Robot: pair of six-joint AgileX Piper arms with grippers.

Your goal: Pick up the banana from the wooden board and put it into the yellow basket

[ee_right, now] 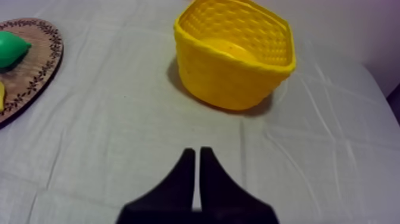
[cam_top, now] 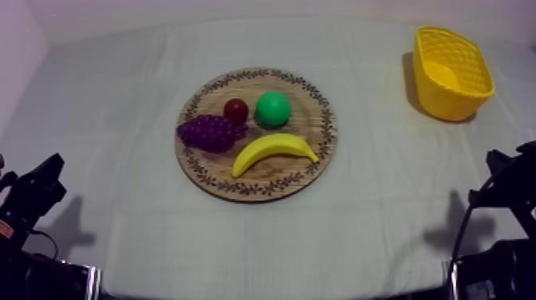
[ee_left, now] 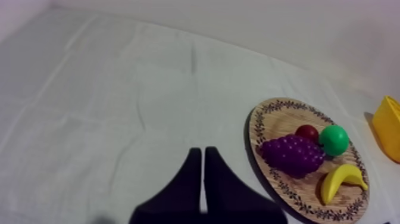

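The yellow banana (cam_top: 273, 151) lies on the front part of the round wooden board (cam_top: 313, 120) at the table's middle. The banana (ee_left: 342, 180) rests beside the purple grapes (ee_left: 293, 155). The empty yellow basket (cam_top: 451, 72) stands at the far right. My left gripper (cam_top: 49, 174) sits low at the left, far from the board; its fingers (ee_left: 202, 151) lie together as a narrow wedge with nothing in them. My right gripper (cam_top: 501, 163) sits low at the right, in front of the basket (ee_right: 235, 50); it (ee_right: 196, 151) is shut on nothing too.
On the board with the banana are grapes (cam_top: 209, 132), a small red fruit (cam_top: 235, 109) and a green lime (cam_top: 273, 108). The lime (ee_right: 11, 49) and the board's rim (ee_right: 36, 59) show left of the basket. Bare cloth lies between board and basket.
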